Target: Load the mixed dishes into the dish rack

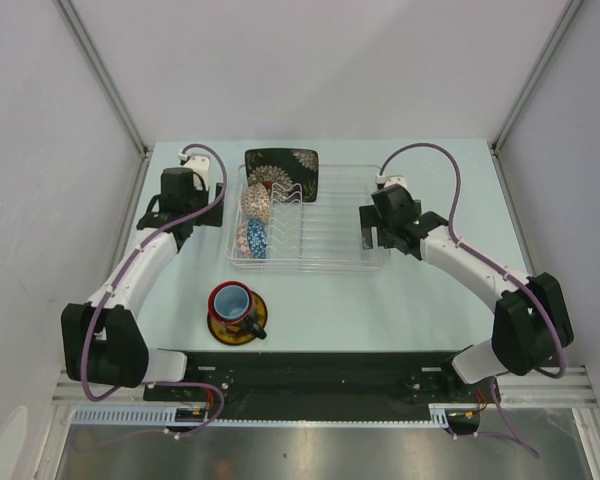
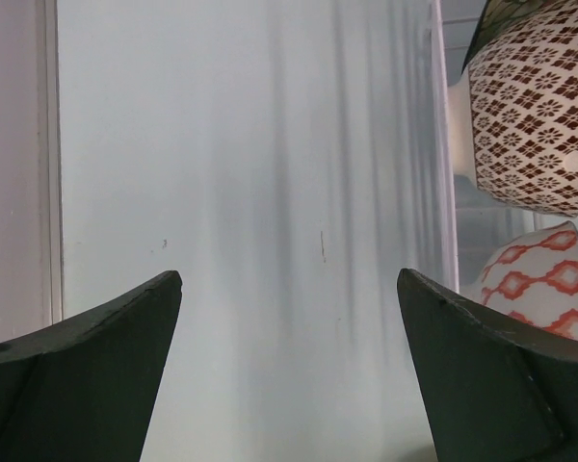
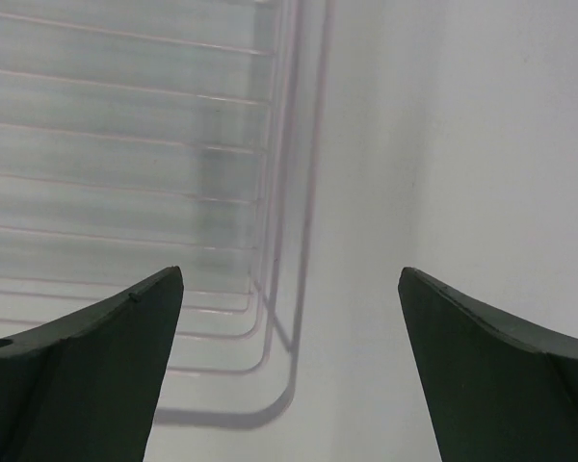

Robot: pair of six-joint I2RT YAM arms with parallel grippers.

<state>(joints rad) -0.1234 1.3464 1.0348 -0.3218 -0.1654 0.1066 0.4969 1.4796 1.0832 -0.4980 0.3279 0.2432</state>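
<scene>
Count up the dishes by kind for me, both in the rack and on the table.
Bowls: 2, the beige netted bowl and the small blue bowl
Plates: 1, the black square floral plate
Mugs: 1, the red mug
Saucers: 1, the yellow saucer
Total: 5

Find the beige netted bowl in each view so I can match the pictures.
Top view: the beige bowl stands on edge in the left end of the rack, just beyond the blue bowl.
Left wrist: upper right corner, cut off by the picture's edge.
Right wrist: not in it.
Shared landmark: the pale table, visible in all three views.
</scene>
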